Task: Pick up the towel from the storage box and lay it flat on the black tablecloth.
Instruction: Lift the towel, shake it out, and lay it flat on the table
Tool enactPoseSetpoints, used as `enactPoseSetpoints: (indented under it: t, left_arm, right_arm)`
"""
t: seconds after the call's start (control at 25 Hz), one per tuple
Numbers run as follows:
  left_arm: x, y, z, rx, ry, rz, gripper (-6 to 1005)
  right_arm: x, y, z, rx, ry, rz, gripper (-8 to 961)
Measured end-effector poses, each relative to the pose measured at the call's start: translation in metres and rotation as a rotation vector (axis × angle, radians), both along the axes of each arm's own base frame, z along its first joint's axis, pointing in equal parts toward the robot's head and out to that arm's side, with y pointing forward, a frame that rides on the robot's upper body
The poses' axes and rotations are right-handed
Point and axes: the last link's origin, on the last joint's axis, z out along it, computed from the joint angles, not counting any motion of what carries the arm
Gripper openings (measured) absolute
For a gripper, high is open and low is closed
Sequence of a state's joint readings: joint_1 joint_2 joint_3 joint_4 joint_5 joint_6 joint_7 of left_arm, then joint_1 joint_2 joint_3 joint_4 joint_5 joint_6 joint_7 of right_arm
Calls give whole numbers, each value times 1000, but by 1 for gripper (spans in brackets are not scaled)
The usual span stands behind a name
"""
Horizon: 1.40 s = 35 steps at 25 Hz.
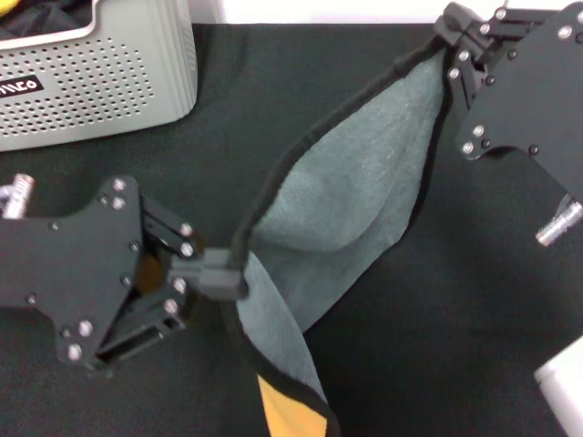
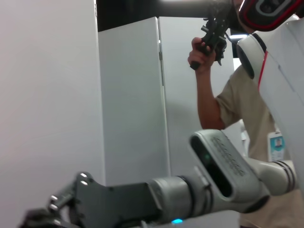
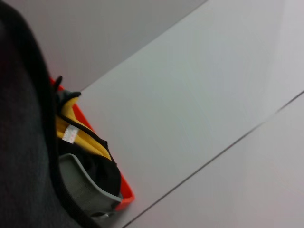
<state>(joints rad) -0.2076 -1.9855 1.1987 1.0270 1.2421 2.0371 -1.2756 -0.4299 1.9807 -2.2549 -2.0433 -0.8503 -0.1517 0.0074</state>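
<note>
Grey-green microfibre, the towel hangs stretched above the black tablecloth between the left pincer and the right pincer, each pinching its black-stitched border, a yellow-orange corner drooping, the storage box standing behind at left.

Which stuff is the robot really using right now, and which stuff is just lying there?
Using:
towel, held up between both claws
left claw
right claw

Just there:
black tablecloth, underneath
storage box, far left corner
white object at the table's right edge
person in the background
</note>
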Motion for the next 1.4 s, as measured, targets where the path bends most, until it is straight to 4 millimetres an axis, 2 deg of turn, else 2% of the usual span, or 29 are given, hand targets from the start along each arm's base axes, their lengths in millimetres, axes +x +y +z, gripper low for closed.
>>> enactPoseSetpoints:
  t: [0.16,0.32,0.72,1.0,1.16,1.4]
  left_arm:
    - [1,-1,-7,-26,28,-29,6]
    - [0,4,-5,5,42,-46,6]
    - [-1,37,12,112,43,-6,6]
    - [2,49,3,108,129,-35,6]
    - [-1,55,6,152,152,-25,7]
    - [-8,65,21,268,147,21,7]
  right_arm:
    - [0,3,1,11,0,-6,7]
    - [0,3,2,10,-7,-2,7]
    - [9,10,2,8,-14,-25,7]
    - [7,13,-2,-26,-10,-20,7]
    - [6,22,4,-40,20,-28,7]
    - [3,43,10,-60,49,-59,7]
